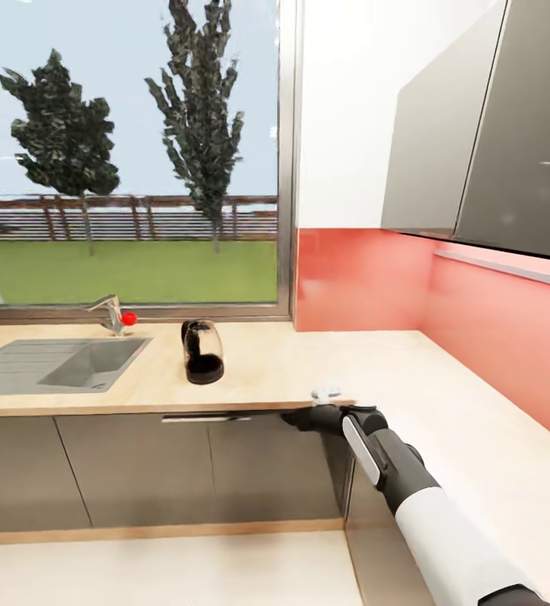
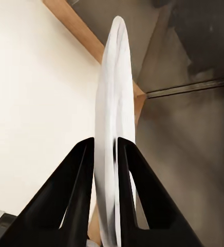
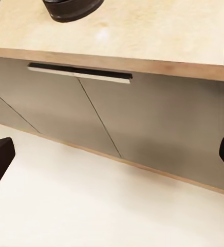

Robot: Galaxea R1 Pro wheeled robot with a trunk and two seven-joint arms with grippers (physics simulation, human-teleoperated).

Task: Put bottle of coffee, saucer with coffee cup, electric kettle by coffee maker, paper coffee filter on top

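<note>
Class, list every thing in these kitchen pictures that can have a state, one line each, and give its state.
Coffee maker: upright on the countertop, nothing on top.
Saucer: held edge-on between the left pincer fingers.
Right pincer: open, empty, below the counter edge.
Base cabinet doors: closed.
Wall cabinet: closed.
Faucet: no water seen running.
Sink: looks empty.

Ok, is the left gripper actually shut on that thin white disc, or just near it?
Shut on it: the left gripper's black fingers press both faces of the thin white disc.
</note>
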